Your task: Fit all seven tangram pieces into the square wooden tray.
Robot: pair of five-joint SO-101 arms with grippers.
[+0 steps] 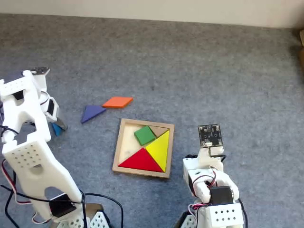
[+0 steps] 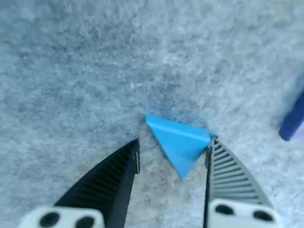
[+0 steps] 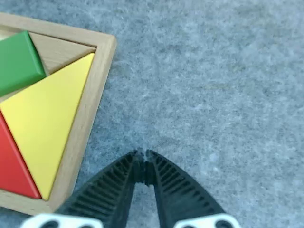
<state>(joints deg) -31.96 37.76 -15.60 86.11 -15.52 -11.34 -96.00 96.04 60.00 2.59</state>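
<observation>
The square wooden tray (image 1: 122, 124) lies mid-table and holds a green square (image 1: 145, 135), a yellow triangle (image 1: 159, 149) and a red triangle (image 1: 140, 161). An orange parallelogram (image 1: 117, 101) and a dark blue triangle (image 1: 91, 112) lie on the carpet beyond its far left corner. My left gripper (image 2: 174, 141) is open low over the carpet, with a light blue triangle (image 2: 179, 142) lying flat between its fingers and one corner at the right fingertip (image 2: 212, 142). My right gripper (image 3: 142, 155) is shut and empty, just off the tray's rim (image 3: 90, 114) next to the yellow triangle (image 3: 47, 114).
Grey carpet covers the table. The dark blue triangle's edge (image 2: 293, 121) lies a short way from the left gripper. The right arm (image 1: 211, 183) stands to the right of the tray's near corner. Open carpet stretches behind and to the right of the tray.
</observation>
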